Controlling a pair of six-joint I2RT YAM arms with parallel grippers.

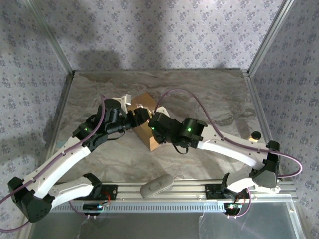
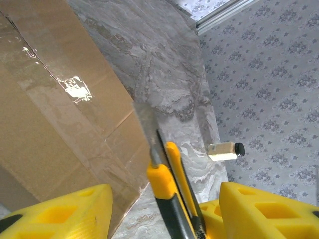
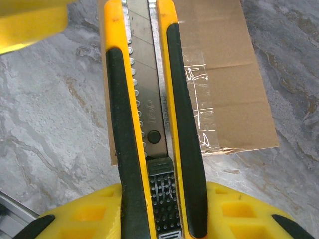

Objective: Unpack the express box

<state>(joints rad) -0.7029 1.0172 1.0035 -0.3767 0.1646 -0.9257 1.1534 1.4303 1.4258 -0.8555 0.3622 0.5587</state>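
The express box, one brown cardboard carton with shiny clear tape across its top, lies on the marbled table between the two grippers. The right gripper is clamped on one yellow-and-black utility knife. A small mark stamped in the knife's metal is too blurred to read. The left gripper stands about half open at the box, gripping nothing, with the knife's handle between its fingers. One small black-capped bottle stands well right of the box.
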